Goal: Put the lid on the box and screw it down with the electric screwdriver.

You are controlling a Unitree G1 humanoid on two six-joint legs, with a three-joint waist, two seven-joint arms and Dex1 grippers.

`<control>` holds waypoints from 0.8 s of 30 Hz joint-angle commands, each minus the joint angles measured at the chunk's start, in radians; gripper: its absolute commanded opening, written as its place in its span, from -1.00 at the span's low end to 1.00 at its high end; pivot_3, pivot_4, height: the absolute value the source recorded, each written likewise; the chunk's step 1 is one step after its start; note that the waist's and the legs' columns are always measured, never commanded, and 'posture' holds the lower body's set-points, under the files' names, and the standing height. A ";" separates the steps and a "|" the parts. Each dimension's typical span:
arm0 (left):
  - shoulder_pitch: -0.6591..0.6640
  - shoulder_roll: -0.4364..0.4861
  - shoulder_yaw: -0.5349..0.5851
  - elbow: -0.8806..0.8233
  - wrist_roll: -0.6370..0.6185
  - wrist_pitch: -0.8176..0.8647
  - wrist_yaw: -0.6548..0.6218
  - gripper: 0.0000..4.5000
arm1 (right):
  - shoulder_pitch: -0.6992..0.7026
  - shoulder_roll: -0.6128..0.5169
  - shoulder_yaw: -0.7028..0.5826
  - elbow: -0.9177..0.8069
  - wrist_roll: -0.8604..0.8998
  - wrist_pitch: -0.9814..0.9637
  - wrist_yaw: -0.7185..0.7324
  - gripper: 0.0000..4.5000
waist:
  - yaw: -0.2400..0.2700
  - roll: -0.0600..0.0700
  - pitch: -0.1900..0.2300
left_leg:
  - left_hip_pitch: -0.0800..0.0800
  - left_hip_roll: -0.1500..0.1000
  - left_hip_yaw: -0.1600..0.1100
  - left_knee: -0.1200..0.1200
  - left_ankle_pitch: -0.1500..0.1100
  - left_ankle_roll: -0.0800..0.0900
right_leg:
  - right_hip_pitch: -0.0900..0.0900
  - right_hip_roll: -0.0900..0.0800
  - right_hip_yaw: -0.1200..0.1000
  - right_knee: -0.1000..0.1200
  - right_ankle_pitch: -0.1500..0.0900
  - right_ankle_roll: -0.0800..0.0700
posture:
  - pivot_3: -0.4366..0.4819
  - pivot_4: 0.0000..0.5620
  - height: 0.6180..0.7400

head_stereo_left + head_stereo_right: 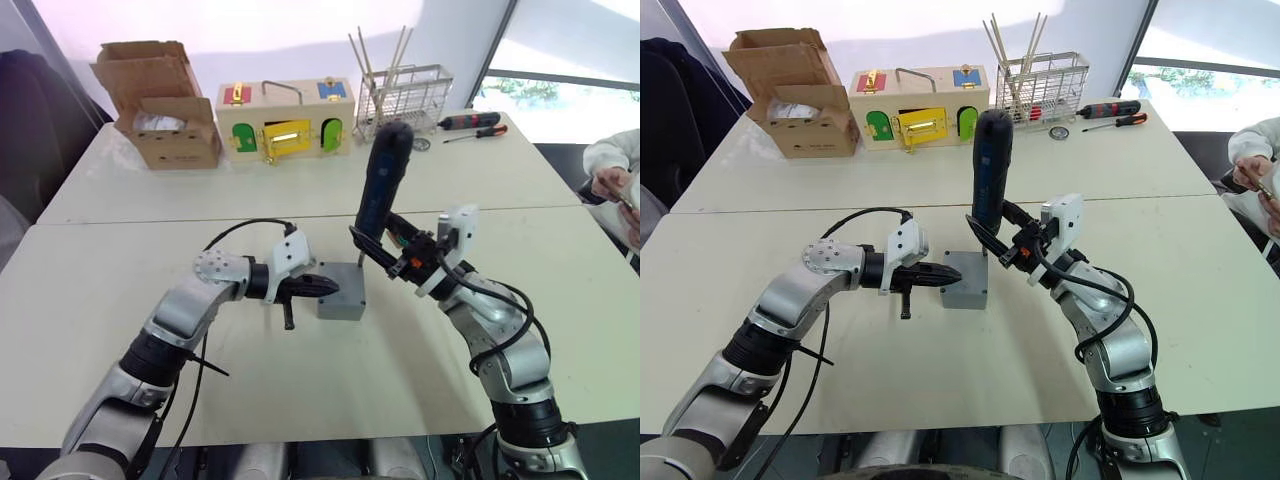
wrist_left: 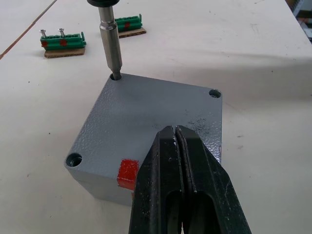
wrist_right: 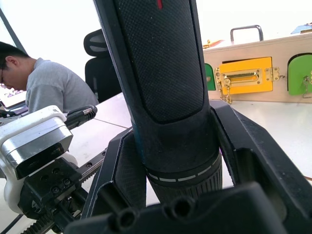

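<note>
- Head views: the box (image 1: 341,293) sits on the near counter (image 1: 90,300), between the two arms, with the lid (image 2: 156,114) already on top of it.
- The left gripper (image 1: 318,285) reaches in from the left with its fingers clenched together, their tips over the lid's middle.
- The right gripper (image 1: 378,249) grasps the driver (image 1: 381,185) low on its black body. The driver stands nearly upright, its bit down at the far corner of the lid.
- On the far counter stand a cardboard box (image 1: 160,103), a wooden box (image 1: 285,123) with coloured doors, a wire basket (image 1: 405,98) and two hand screwdrivers (image 1: 470,124). A person's sleeve (image 1: 615,155) shows at the right edge.
- Left wrist view: the fingers (image 2: 185,185) are shut tight, empty, pressed on the lid beside a red mark (image 2: 128,173) on the box side. The bit (image 2: 110,41) stands in one corner hole; two other corner holes show open. Two green screw holders (image 2: 62,41) lie beyond on the counter.
- Right wrist view: the fingers (image 3: 248,151) clamp either side of the driver barrel. A person (image 3: 44,90) sits behind, beside a chair (image 3: 102,63).
</note>
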 commanded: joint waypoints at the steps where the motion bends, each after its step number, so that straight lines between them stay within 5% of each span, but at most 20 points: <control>1: -0.008 0.004 -0.004 0.003 0.015 -0.001 -0.003 -1.00 | 0.057 0.003 0.042 0.110 -0.012 0.059 0.011 -0.21 | 0.000 0.000 0.000 | 0.000 0.000 0.000 0.000 0.000 0.000 | 0.000 0.000 0.000 0.000 0.000 0.000 | -0.05 -0.47 0.84; 18: -0.001 0.002 -0.015 0.018 0.036 -0.008 -0.013 -1.00 | 0.047 -0.001 0.016 0.078 0.010 0.063 0.001 -0.21 | 0.000 0.000 -0.002 | 0.000 0.001 0.000 0.000 0.000 0.000 | 0.000 0.000 0.000 -0.001 0.000 0.000 | -0.05 -0.47 0.84; 24: 0.024 -0.019 -0.004 0.047 0.030 -0.031 0.004 -1.00 | -0.136 -0.075 -0.119 -0.107 0.162 0.237 -0.045 -0.21 | 0.004 0.003 0.000 | -0.001 0.000 -0.001 0.000 0.000 0.000 | 0.000 -0.001 -0.001 -0.002 0.000 0.000 | -0.05 -0.47 0.84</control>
